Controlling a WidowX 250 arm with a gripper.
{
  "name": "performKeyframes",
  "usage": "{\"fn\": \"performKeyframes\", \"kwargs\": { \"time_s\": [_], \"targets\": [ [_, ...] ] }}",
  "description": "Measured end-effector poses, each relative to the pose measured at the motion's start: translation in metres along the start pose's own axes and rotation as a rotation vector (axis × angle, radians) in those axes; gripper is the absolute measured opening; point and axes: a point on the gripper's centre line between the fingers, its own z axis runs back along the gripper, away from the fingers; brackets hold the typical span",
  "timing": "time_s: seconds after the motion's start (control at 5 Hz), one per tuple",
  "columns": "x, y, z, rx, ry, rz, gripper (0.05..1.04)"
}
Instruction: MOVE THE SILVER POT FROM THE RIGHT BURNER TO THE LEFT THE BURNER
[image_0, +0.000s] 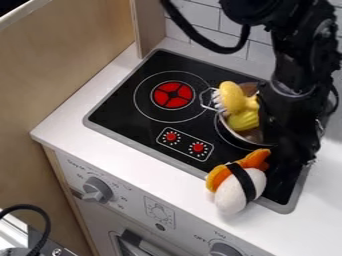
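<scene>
White counter (79, 117) with black cooktop (120, 107); silver pot (252, 134), plush sushi (231, 196) atop.

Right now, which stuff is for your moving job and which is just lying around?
For the job:
- pot
- right burner, under the pot
- left burner, where it should go

Just lying around:
- toy sushi, at the stove's front edge
- yellow brush, in the pot

Pot (252, 135): silver, round, upright, loaded, partly hidden; wire handle toward left burner
Left burner (162, 96): red disc, black cross, pale outer ring
Right burner (222, 138): under pot, mostly hidden
</scene>
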Motion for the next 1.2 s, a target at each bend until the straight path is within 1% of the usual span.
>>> {"fn": "performKeyframes", "kwargs": {
  "time_s": [0.2,0.4,0.6,0.8,1.0,1.2],
  "targets": [
    [-0.005,0.003,0.009,-0.010,0.005,-0.035,0.232],
    [-0.007,0.007,0.018,-0.011,0.001,-0.063,0.127],
    [-0.012,0.009,0.026,-0.008,0.017,-0.065,0.069],
    [-0.017,0.008,0.033,0.008,0.045,-0.073,0.061],
    [-0.019,0.008,0.043,0.028,0.047,-0.084,0.061],
    [-0.016,0.009,0.057,0.066,0.011,-0.096,0.061]
  ]
}}
